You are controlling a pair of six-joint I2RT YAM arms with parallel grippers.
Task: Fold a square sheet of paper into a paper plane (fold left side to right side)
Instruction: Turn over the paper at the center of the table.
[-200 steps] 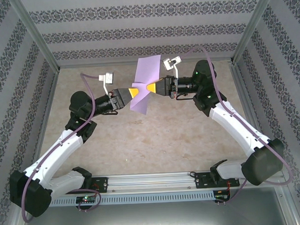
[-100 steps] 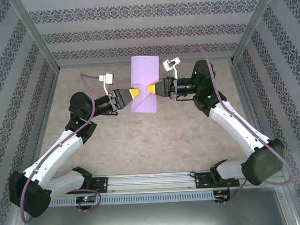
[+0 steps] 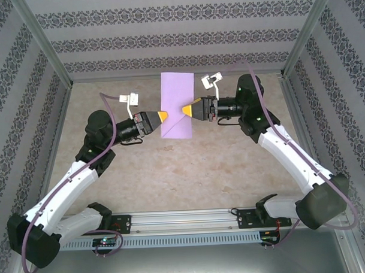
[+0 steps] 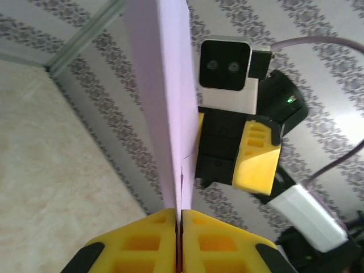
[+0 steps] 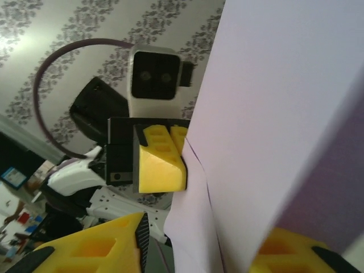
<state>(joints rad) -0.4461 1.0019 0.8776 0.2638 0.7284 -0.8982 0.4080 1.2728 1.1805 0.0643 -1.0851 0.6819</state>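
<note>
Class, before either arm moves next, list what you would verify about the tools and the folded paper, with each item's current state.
1. Left tool shut on the folded lilac sheet: ok.
2. Right tool open: ok.
3. Right tool clear of the sheet: not ok, sheet sits between its fingers.
4. Folded edges aligned: cannot tell.
5. Tools apart from each other: ok.

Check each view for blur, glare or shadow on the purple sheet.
Top external: sharp and evenly lit, no glare on the sheet. Left wrist: sheet edge-on, very near, in soft focus. Right wrist: sheet blurred, its lower right part in darker shade.
</note>
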